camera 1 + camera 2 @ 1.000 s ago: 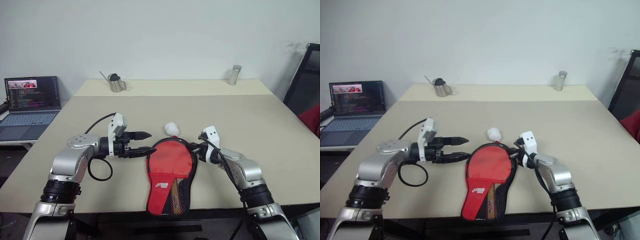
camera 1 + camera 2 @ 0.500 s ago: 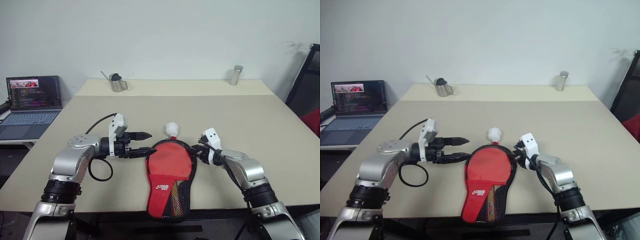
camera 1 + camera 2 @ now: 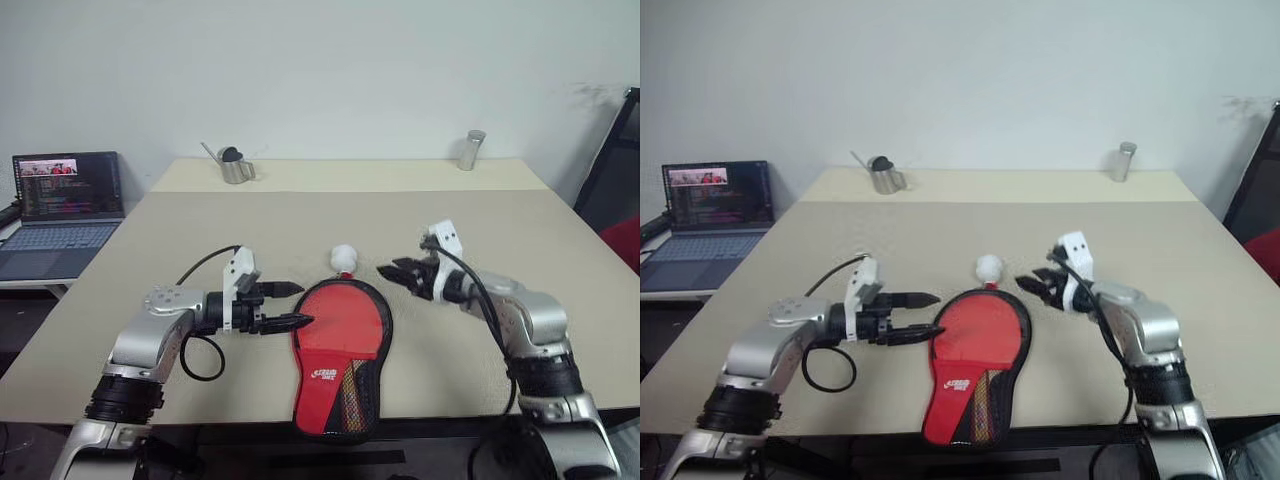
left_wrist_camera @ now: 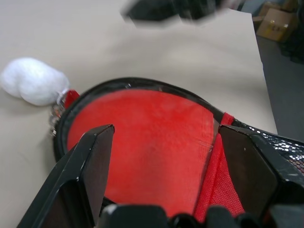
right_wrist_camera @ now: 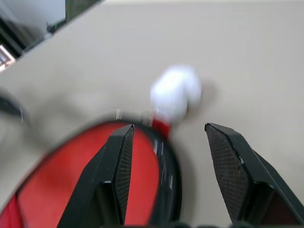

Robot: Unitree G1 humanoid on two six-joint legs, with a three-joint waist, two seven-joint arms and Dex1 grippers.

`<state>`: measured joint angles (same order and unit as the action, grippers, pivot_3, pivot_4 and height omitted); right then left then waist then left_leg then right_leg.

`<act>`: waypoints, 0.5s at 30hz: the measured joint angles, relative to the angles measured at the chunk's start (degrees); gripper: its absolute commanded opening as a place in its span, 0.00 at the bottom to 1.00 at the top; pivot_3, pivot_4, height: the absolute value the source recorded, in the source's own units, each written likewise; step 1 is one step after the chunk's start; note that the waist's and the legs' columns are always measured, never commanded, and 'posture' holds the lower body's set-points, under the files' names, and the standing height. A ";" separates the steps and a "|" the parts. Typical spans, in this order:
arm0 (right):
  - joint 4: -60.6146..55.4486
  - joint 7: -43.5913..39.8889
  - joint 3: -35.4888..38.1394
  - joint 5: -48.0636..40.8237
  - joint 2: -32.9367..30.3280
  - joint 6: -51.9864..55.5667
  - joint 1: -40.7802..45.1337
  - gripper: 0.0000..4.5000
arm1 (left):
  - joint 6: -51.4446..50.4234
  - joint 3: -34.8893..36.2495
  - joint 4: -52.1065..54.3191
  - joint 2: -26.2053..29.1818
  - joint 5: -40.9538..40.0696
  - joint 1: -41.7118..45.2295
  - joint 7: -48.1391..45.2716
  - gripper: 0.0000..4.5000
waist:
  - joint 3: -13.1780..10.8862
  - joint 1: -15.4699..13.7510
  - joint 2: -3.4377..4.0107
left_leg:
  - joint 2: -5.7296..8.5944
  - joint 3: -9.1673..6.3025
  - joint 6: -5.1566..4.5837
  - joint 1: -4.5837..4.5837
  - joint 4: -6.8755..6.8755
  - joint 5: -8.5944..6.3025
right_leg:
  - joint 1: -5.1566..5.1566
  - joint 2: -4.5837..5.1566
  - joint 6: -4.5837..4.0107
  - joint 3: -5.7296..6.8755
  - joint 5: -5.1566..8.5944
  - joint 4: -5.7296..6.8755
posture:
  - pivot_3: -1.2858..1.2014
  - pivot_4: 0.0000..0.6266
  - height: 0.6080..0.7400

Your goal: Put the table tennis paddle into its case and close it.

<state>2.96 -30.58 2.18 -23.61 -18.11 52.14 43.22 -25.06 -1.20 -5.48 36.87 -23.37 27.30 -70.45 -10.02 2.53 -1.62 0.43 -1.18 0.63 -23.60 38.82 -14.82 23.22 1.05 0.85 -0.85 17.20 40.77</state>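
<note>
A: Report the case and its contents.

B: The case lies flat on the table near the front edge, red side up, with the white logo and black mesh pocket at its narrow end toward the robot. Its black zip edge runs around the round end. The table tennis paddle cannot be distinguished separately; whether the red surface inside the rim is the paddle face or case fabric cannot be told. A small white ball sits at the far tip of the case, touching or just beside it.

A: Left end effector?

B: Fingers spread wide, holding nothing. It hovers just beside the left rim of the case's round end, pointing across it. Contact with the rim cannot be confirmed.

A: Right end effector?

B: Fingers apart, empty. It is raised above the table, to the right of the ball and clear of the case.

A: Other items?

B: A metal cup and a metal canister stand at the far table edge; a laptop sits on a side surface to the left.
</note>
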 measured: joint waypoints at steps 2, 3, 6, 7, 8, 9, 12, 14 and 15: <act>4.77 1.20 0.12 0.38 1.90 -0.99 4.51 0.58 | 0.18 -0.66 0.26 -0.35 0.01 -0.56 0.46 0.85 | 0.00 -0.08 0.00 | 0.00 0.00 0.00 -0.01 -0.03 0.00 | 0.00 0.00 0.00 0.01 0.00 -0.01 | 0.52 0.24 1.00; 7.58 1.85 0.09 0.78 3.15 -1.89 6.35 0.58 | 0.23 -0.70 0.38 -0.42 0.00 -0.87 0.85 0.85 | 0.00 -0.06 0.00 | 0.00 0.00 0.00 -0.01 -0.04 0.00 | 0.00 0.00 0.00 0.00 0.00 -0.02 | 0.52 0.24 1.00; 17.84 4.40 -0.37 3.31 6.80 -5.37 11.24 0.58 | 0.26 -0.61 0.78 -0.53 -0.09 -1.43 1.32 0.85 | 0.00 -0.07 0.00 | 0.01 0.02 0.00 -0.02 -0.05 0.00 | 0.02 0.01 -0.01 -0.01 0.00 -0.04 | 0.52 0.24 1.00; 21.36 5.43 -0.55 4.40 7.86 -6.68 12.72 0.58 | 0.26 -0.66 0.90 -0.57 -0.09 -1.66 1.37 0.85 | 0.00 -0.08 0.01 | 0.01 0.04 0.00 -0.02 -0.05 0.00 | 0.03 0.02 -0.01 -0.03 0.00 -0.05 | 0.52 0.24 1.00; 25.54 6.64 -0.71 5.33 8.97 -8.41 14.32 0.58 | 0.26 -0.69 0.94 -0.57 -0.09 -1.97 1.50 0.85 | 0.00 -0.07 0.01 | 0.01 0.04 0.00 -0.02 -0.06 0.00 | 0.03 0.02 -0.01 -0.03 0.00 -0.05 | 0.52 0.24 1.00; 30.23 7.75 -0.76 6.56 10.07 -10.65 16.08 0.58 | 0.25 -0.67 0.95 -0.57 -0.09 -2.11 1.72 0.85 | -0.01 -0.06 0.01 | 0.01 0.04 0.00 -0.02 -0.05 0.00 | 0.03 0.02 -0.01 -0.03 0.00 -0.04 | 0.52 0.24 1.00; 41.61 10.33 -0.85 9.17 12.60 -17.45 20.05 0.58 | 0.26 -0.61 1.07 -0.50 -0.12 -2.19 2.29 0.85 | -0.02 -0.02 0.03 | 0.01 0.04 0.00 -0.03 -0.07 0.00 | 0.04 0.02 -0.01 -0.02 0.00 -0.05 | 0.52 0.24 1.00; 48.92 11.88 -0.76 10.66 14.39 -22.51 22.62 0.58 | 0.26 -0.60 1.11 -0.45 -0.16 -2.23 2.33 0.85 | -0.02 0.13 0.03 | 0.01 0.06 0.00 -0.02 -0.09 0.00 | 0.05 0.02 -0.01 -0.03 0.00 -0.06 | 0.52 0.24 1.00; 52.18 12.41 -0.74 11.30 15.12 -24.82 23.74 0.58 | 0.26 -0.61 1.12 -0.43 -0.17 -2.23 2.35 0.85 | -0.02 0.22 0.04 | 0.01 0.06 0.00 -0.03 -0.10 0.00 | 0.05 0.02 -0.01 -0.03 0.00 -0.06 | 0.52 0.24 1.00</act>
<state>55.13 -18.17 1.43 -12.31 -2.99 27.32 66.96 -24.80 -1.82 -4.36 36.45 -23.55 25.08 -68.10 -10.04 2.75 -1.59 0.44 -1.13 0.63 -23.63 38.72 -14.82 23.27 1.07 0.83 -0.88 17.20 40.70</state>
